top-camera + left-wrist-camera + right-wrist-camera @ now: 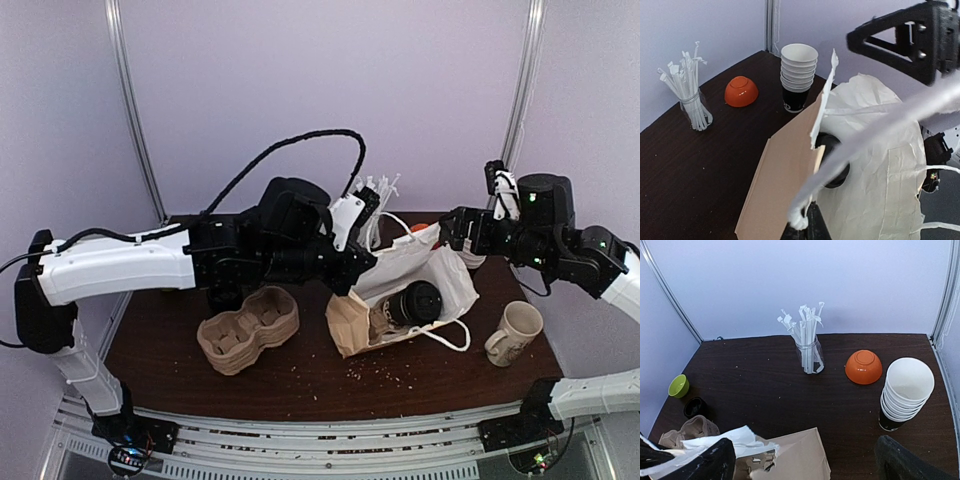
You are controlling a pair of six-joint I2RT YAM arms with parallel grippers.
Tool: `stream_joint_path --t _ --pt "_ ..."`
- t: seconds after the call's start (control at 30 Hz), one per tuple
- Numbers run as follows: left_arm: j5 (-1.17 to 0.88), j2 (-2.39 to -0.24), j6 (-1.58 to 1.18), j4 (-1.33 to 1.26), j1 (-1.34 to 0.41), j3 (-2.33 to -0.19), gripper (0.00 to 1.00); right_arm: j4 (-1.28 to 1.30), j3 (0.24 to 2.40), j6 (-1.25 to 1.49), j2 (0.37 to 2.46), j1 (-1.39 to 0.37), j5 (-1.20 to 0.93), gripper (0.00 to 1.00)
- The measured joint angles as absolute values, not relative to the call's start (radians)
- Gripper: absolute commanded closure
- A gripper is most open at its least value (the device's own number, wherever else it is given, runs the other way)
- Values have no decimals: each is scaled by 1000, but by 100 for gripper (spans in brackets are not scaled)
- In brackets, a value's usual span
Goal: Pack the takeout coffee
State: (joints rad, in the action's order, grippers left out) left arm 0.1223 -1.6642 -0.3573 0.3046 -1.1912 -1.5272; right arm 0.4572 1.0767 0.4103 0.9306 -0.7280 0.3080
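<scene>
The lid of the takeout coffee shows; the cup body is partly visible in the paper bag. On the left wrist view, the bag handle is just a blurred white streak. The right gripper has both fingers chopped by the bottom edge. The stack of white paper cups hides most of a black cup. Mug print: too small to read.

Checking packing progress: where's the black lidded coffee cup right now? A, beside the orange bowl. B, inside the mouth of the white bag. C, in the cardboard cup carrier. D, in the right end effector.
B: from above, the black lidded cup sits in the open mouth of the white bag, its lid showing.
</scene>
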Motion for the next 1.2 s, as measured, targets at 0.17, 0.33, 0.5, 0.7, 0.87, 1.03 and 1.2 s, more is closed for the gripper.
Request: stream_joint_path --t 0.17,0.33,0.5,0.7,0.87,1.03,1.2 --pt "90 -1695 -476 318 -1140 -1557 100 517 1196 380 955 -727 323 6" --pt "64 -1721 -583 316 -1111 -1560 100 580 1341 334 1002 -726 260 22" --pt "63 -1727 -659 316 -1095 -1566 100 651 1440 297 1103 -726 147 40" --pt "70 -1727 -716 320 -1075 -1581 100 778 1487 287 1231 -726 67 45" --pt "46 -1727 -769 336 -1045 -1597 100 869 1551 286 1320 -726 47 48" --pt "1 -1727 -855 349 -1021 -1599 100 950 1676 282 1401 -726 43 54" --pt "-42 -1727 -956 364 -1018 -1599 100 1008 1757 265 1436 -726 44 68"
